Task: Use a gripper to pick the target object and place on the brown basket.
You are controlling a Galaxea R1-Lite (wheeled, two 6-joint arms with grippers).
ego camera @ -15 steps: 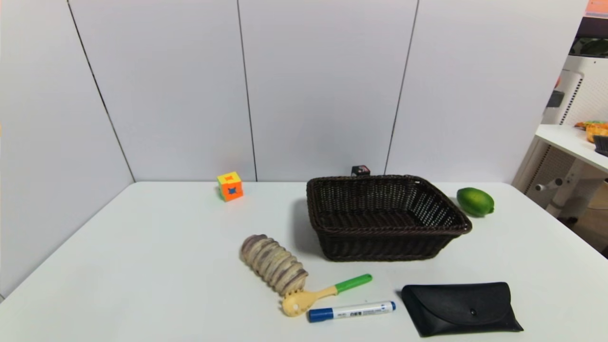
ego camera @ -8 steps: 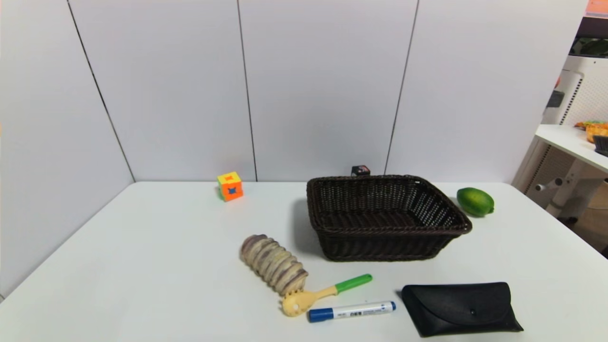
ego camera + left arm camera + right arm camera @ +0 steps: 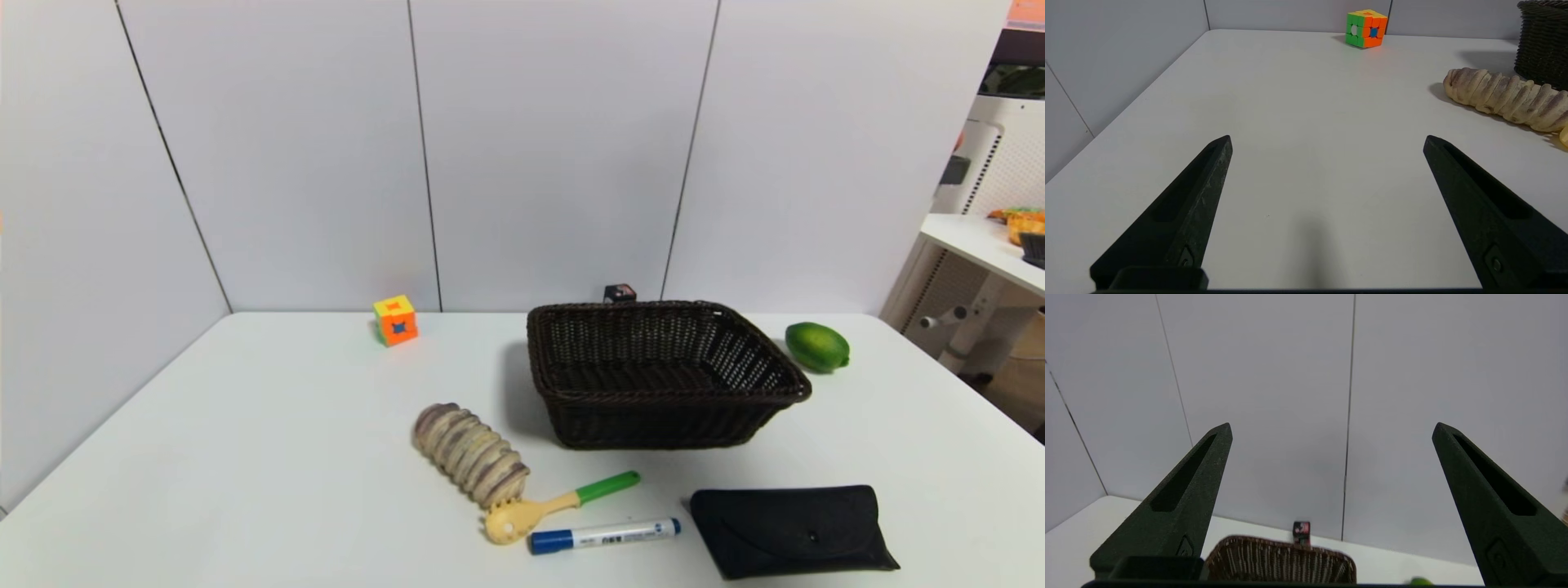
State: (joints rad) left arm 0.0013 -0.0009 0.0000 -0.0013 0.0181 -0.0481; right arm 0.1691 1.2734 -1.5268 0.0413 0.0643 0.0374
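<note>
The small black carton (image 3: 620, 293) with red and pink print stands at the back of the table, just behind the far rim of the brown basket (image 3: 665, 393); only its top shows in the head view. The right wrist view shows the carton (image 3: 1301, 533) behind the basket (image 3: 1280, 559). My right gripper (image 3: 1332, 430) is open and empty, raised and facing the back wall. My left gripper (image 3: 1327, 141) is open and empty, low over the bare table at the left. Neither gripper shows in the head view.
A puzzle cube (image 3: 395, 319) sits at the back left. A ridged bread roll (image 3: 469, 454), a green-handled scoop (image 3: 557, 506) and a blue marker (image 3: 604, 536) lie in front of the basket. A flat black pouch (image 3: 792, 529) lies front right, a green fruit (image 3: 816, 346) right of the basket.
</note>
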